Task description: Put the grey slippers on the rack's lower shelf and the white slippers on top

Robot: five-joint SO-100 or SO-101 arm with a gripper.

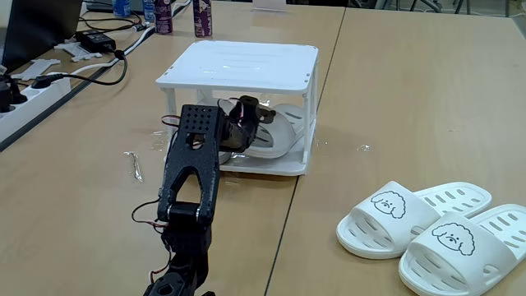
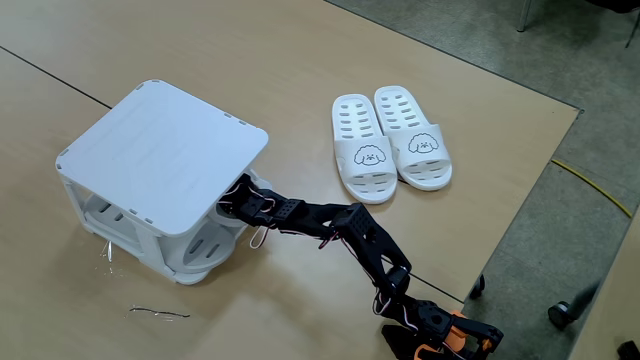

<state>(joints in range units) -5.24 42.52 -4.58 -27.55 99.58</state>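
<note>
Broad light wooden table (image 1: 394,99); small white plastic two-tier rack (image 1: 238,66) standing on it, flat top board (image 2: 165,150) bare. Black jointed arm (image 1: 191,177) reaching from the near edge into the rack's open side, claw (image 1: 246,111) over the lower shelf (image 1: 271,164), fingers' state impossible to tell. Pale grey rubber slippers (image 1: 275,136) lying on that lower shelf, beside the claw. White rubber slippers with puppy faces (image 2: 390,140) side by side on the table, well apart from the rack
</note>
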